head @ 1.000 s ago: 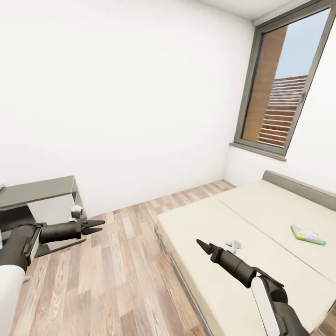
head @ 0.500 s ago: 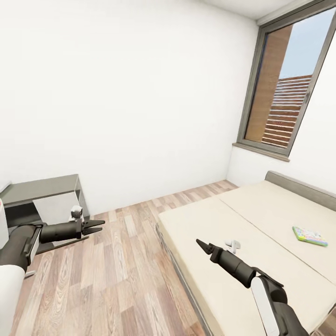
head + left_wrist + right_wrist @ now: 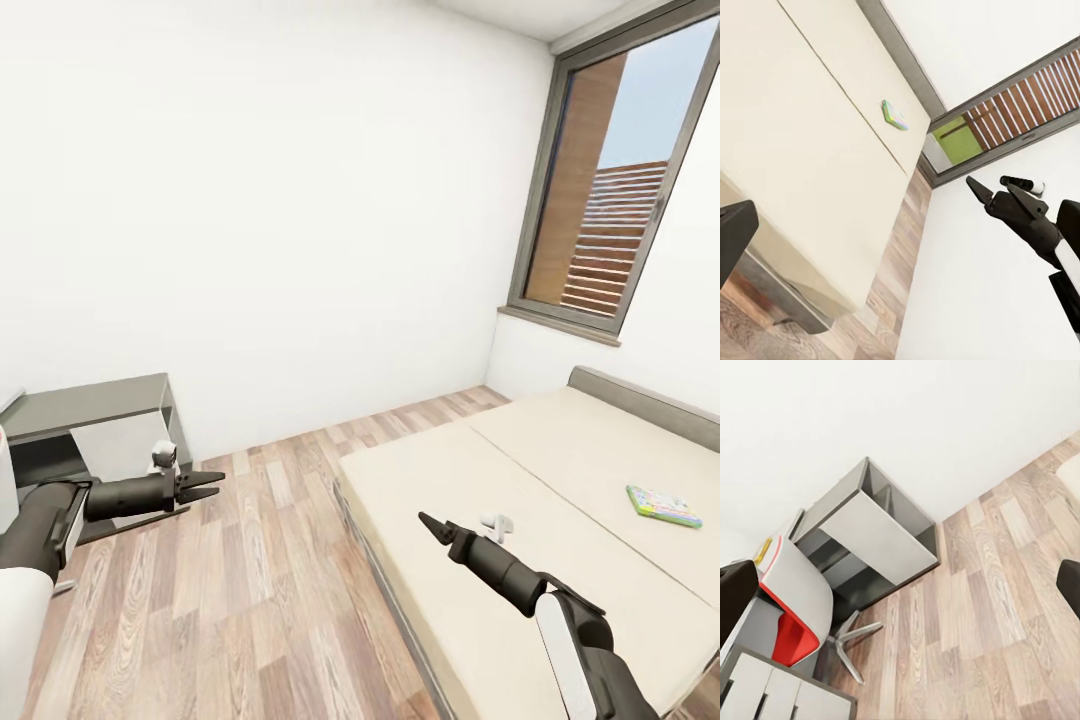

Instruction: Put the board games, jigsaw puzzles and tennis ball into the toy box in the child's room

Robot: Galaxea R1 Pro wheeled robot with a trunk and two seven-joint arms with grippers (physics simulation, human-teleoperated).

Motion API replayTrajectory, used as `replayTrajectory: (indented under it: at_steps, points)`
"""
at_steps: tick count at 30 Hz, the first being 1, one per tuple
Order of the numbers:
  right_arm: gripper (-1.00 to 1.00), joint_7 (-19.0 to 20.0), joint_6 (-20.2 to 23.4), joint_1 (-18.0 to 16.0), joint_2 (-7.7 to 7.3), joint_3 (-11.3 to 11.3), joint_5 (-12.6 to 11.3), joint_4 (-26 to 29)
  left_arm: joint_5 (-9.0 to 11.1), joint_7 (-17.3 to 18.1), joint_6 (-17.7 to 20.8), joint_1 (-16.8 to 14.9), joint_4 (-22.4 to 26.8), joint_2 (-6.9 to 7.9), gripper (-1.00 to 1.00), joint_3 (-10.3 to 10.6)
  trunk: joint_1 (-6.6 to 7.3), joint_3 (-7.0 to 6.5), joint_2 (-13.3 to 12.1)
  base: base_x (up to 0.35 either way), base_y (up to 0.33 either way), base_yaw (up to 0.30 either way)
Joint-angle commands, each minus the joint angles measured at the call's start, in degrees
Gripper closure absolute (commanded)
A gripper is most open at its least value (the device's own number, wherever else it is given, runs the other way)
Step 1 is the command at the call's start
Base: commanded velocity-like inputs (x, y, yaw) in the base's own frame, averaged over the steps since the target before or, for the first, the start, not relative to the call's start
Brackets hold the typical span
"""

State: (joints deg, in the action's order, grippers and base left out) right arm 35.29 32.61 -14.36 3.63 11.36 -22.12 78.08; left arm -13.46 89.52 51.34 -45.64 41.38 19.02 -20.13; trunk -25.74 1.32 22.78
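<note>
One board game [image 3: 661,504], a flat pale blue-white box with a green edge, lies on the beige bed [image 3: 560,470] near the grey headboard; it is small and far off as the board game [image 3: 894,115] in the left wrist view. My left gripper [image 3: 207,486] hangs open over the wood floor beside the table's dark grey side unit [image 3: 92,404]. My right gripper [image 3: 431,523] is open above the bed's near corner, far from the game, holding nothing. It is the right gripper [image 3: 979,189] in the left wrist view. The right wrist view looks at the side unit [image 3: 874,531].
A white chair with a red seat [image 3: 793,611] stands by the desk, with a grey drawer cabinet [image 3: 765,694] close to it. A tall grey-framed window [image 3: 612,190] fills the right wall. Wood-plank floor [image 3: 260,560] lies between the bed and the side unit.
The whole picture has shifted slightly to the right, so the camera turned a little left. Both arms keep their poses and the board game lies where it was.
</note>
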Motion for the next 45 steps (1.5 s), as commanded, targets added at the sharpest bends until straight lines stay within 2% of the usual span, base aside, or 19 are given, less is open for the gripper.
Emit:
replayTrajectory:
  at_steps: [1, 9, 26, 33, 36, 39, 41, 45]
  points:
    - [-1.00, 0.1, 0.4, -0.1, 0.06, 0.1, -0.3, 0.0, -0.6, 0.5, 0.6, -0.1, 0.0, -0.03, -1.00, -0.2, -0.04, 0.14, 0.1, 0.000, -0.052, 0.000]
    - [-1.00, 0.1, 0.4, -0.1, 0.06, 0.1, -0.3, 0.0, -0.6, 0.5, 0.6, -0.1, 0.1, -0.03, -1.00, -0.2, -0.04, 0.14, 0.1, -0.005, -0.092, 0.041]
    - [-1.00, 0.3, 0.4, -0.1, 0.02, 0.1, -0.3, 0.1, -0.6, 0.5, 0.6, -0.1, 0.1, -0.03, -1.00, -0.2, -0.04, 0.14, 0.1, -0.003, -0.028, 0.272]
    - [-1.00, -0.4, 0.9, -0.1, 0.10, -0.1, 0.0, 0.6, -0.6, 0.5, 0.6, -0.1, 0.1, -0.03, -1.00, -0.2, -0.04, 0.14, 0.1, 0.000, 0.000, 0.074]
    - [-1.00, -3.9, 1.2, -0.1, 0.14, -1.4, 0.4, 1.9, -0.6, 0.5, 0.6, -0.1, 0.0, -0.03, -1.00, -0.2, -0.04, 0.14, 0.1, 0.000, 0.000, 0.011]
    - [-1.00, -12.5, 1.6, -0.2, -0.01, -3.8, 0.4, 2.9, -0.6, 0.5, 0.6, -0.1, 0.0, -0.03, -1.00, -0.2, -0.04, 0.14, 0.1, 0.000, 0.000, 0.003]
    - [-1.00, -15.6, 2.5, -0.2, -0.17, -5.6, 0.3, 3.3, -0.6, 0.5, 0.6, -0.1, 0.0, -0.03, -1.00, -0.2, -0.04, 0.14, 0.1, 0.000, 0.000, 0.001]
    - [-1.00, -18.1, 3.6, -0.2, -0.68, -8.1, 0.1, 3.5, -0.6, 0.5, 0.6, -0.1, 0.0, 0.00, -1.00, -0.2, -0.04, 0.14, 0.1, 0.000, 0.000, 0.000]
